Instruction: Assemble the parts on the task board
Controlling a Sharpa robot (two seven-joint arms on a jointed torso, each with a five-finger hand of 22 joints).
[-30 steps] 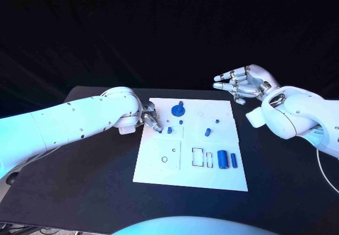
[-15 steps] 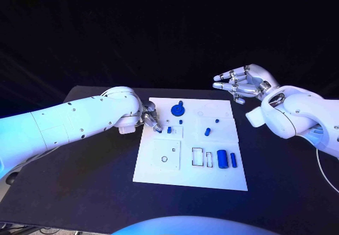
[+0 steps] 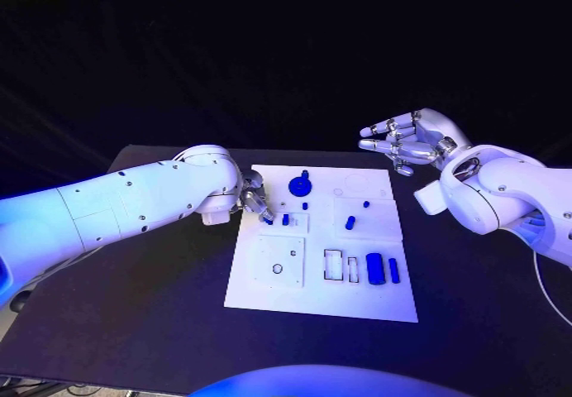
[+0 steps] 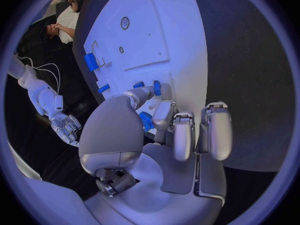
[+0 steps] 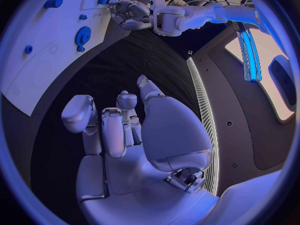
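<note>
Your left hand (image 3: pixel 254 201) pinches a small blue peg (image 3: pixel 269 220) at the task board's (image 3: pixel 286 285) ten o'clock; it looks light, rigid, slippery, so grip its sides. Right hand (image 3: pixel 405 142) hangs half curled, empty.

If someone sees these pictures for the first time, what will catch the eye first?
Probably the white task board in the middle of the black table, dotted with small blue parts such as the blue gear near its far edge. Next, the left hand reaching onto the board's left edge beside a small blue part, while the right hand hovers with fingers half curled beyond the far right corner.
</note>
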